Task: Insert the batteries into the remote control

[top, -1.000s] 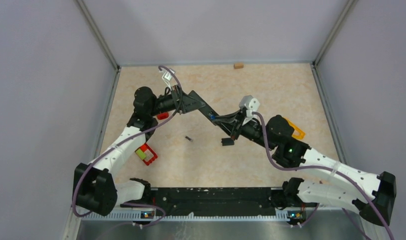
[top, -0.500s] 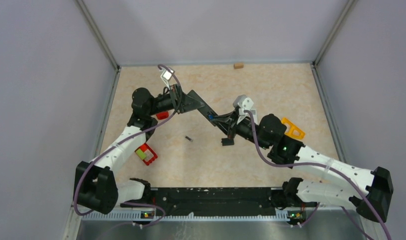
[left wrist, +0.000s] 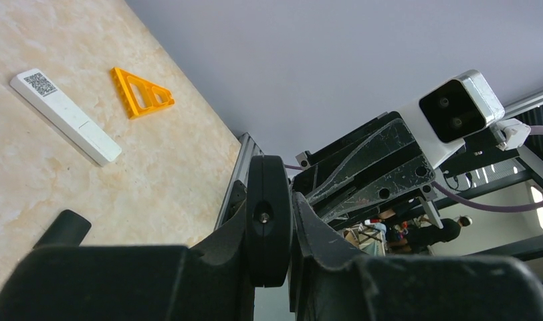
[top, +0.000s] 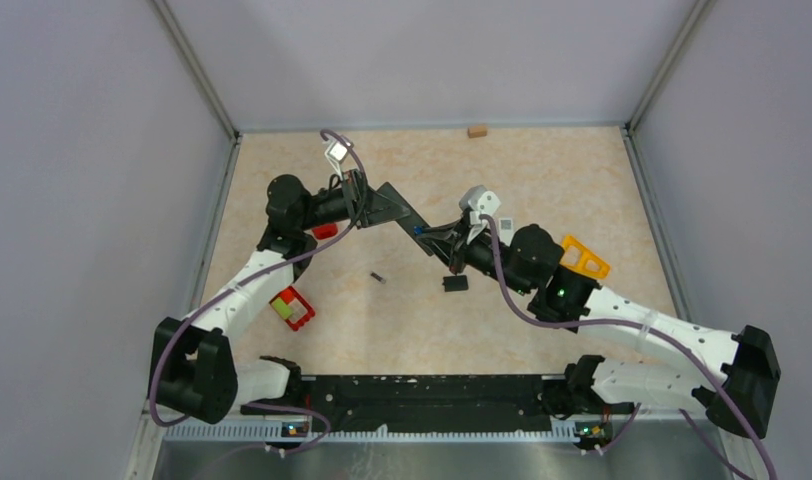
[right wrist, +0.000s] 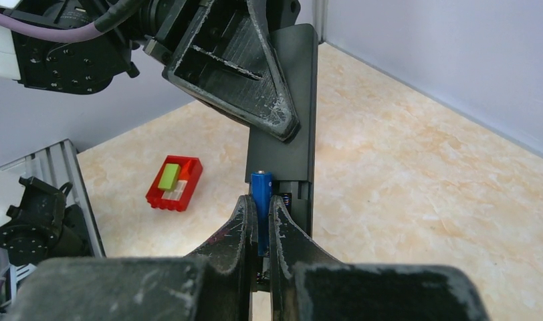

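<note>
Above the middle of the desk (top: 542,170), lifted clear of it, the two arms meet. The left gripper (top: 387,205) reaches in from the left, its jaws clamped on the far end of the remote control (right wrist: 295,134), a flat black bar that slants from there toward the right arm. The right gripper (right wrist: 259,206) comes in from the right. Its jaws are closed almost together on the blue battery (right wrist: 261,190), which stands between the fingertips with its top end poking out. The battery sits against the open compartment at the remote's near end, where a bit of spring shows beside it. Whether it is seated in the slot I cannot tell.

A dark battery (top: 377,276) lies alone on the desk, a little nearer than the grippers and to their left. A small black square piece (top: 455,283) lies just on the near side of the right gripper. An orange triangle (top: 584,257) lies to the right, partly under the right arm. In the left wrist view a white bar (left wrist: 65,117) with a printed code lies near it, apart from it. A red block (top: 293,308) with a green piece on top rests beside the left arm, on the near left. A small brown block (top: 476,130) sits against the far wall.
</note>
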Controlling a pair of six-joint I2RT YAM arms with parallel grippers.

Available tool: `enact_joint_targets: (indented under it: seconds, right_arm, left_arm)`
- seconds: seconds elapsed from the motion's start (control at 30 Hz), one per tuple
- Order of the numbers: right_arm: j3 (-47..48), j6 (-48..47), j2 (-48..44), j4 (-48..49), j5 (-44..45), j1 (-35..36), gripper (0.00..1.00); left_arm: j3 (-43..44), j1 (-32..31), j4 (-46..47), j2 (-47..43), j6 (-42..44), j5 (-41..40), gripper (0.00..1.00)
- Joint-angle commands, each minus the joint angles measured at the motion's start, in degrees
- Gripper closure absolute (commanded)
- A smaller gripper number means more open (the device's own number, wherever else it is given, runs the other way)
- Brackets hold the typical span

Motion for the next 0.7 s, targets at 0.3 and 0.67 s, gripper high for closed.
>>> enact_joint_targets:
  seconds: [0.3, 0.67]
  right_arm:
    - [0.33, -0.26, -1.43, -0.06, -1.43, -0.19, 0.98]
    - [0.14, -0.23, -2.62, -2.14, -1.54, -0.17, 0.89]
  left_arm:
    - [0.25, 0.20, 3.76, -1.27, -0.94, 0.67, 1.00]
    - [0.33, 0.20, 4.19, -1.52, -1.57, 0.74, 1.00]
